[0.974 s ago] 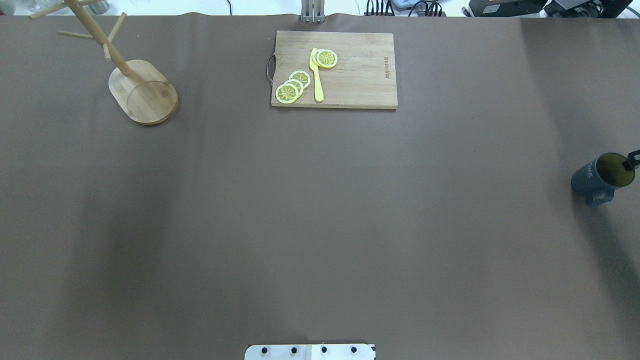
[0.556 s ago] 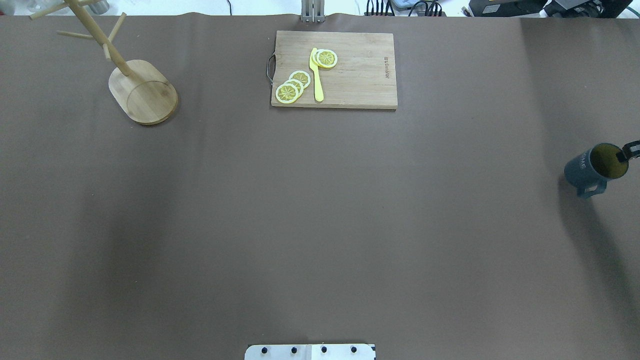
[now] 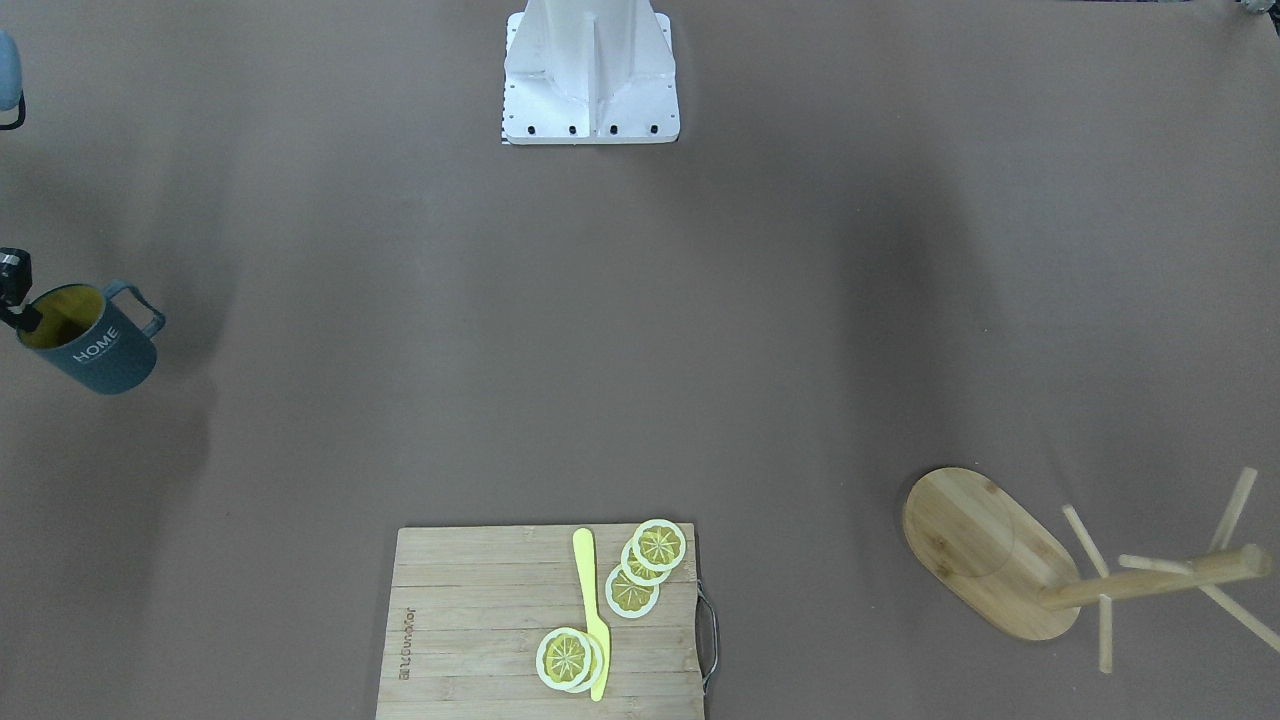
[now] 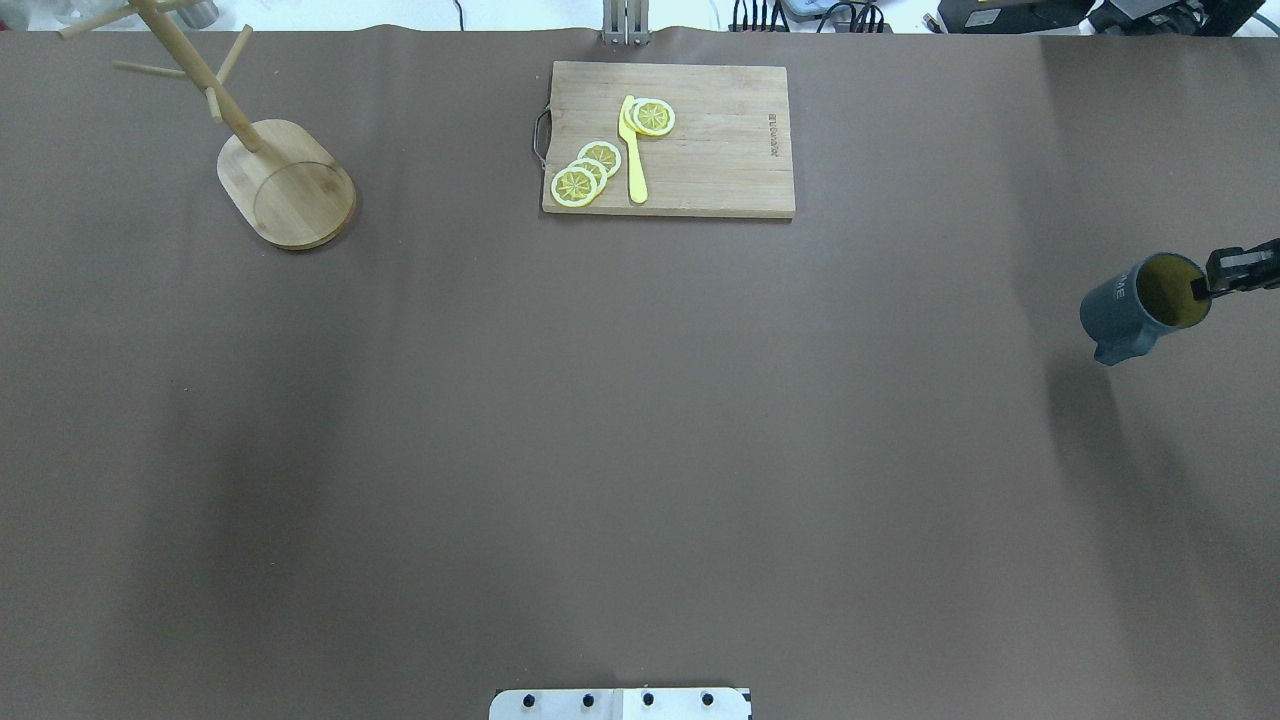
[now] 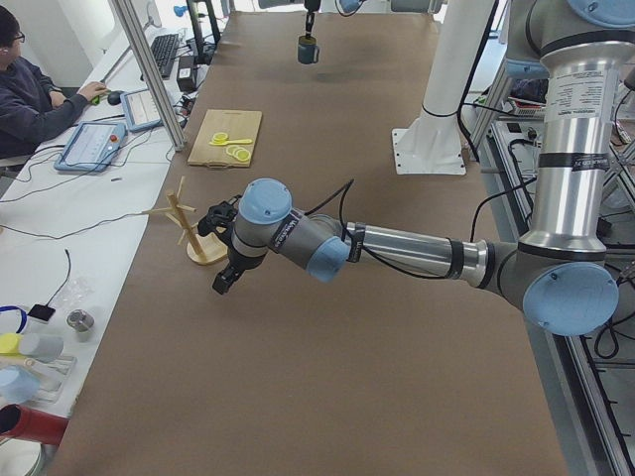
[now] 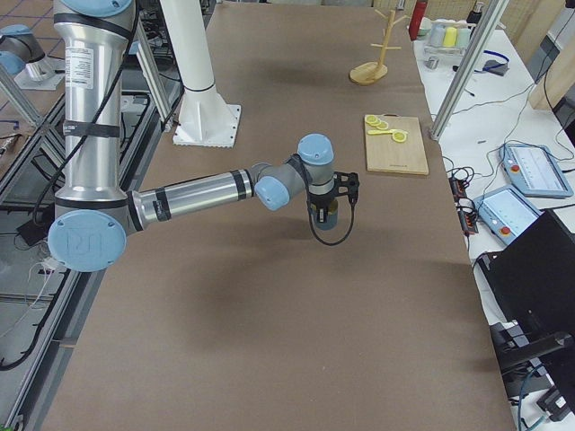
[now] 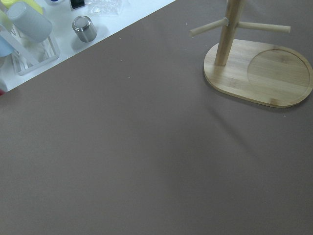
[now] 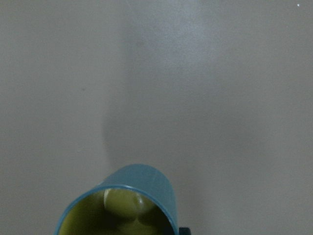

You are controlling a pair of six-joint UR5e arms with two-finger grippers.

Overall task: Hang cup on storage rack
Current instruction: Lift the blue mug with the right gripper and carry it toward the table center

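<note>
The cup (image 4: 1135, 302) is dark teal with a yellow inside and hangs tilted above the table at the right edge of the overhead view. My right gripper (image 4: 1205, 285) is shut on its rim, one finger inside. The cup also shows in the front-facing view (image 3: 98, 348), the exterior right view (image 6: 325, 215) and the right wrist view (image 8: 142, 188). The storage rack (image 4: 290, 185), a bamboo mug tree, stands at the far left, also in the left wrist view (image 7: 259, 68). My left gripper (image 5: 224, 270) hovers near the rack (image 5: 197, 234); I cannot tell if it is open.
A wooden cutting board (image 4: 720, 150) with lemon slices and a yellow knife lies at the far middle. The robot base (image 3: 590, 75) is at the near middle. Bottles and a metal cup (image 7: 84, 28) stand off the mat beyond the rack.
My right gripper has carried the cup leftward and toward the far side of the table, and more of the gripper has come into the overhead view.
</note>
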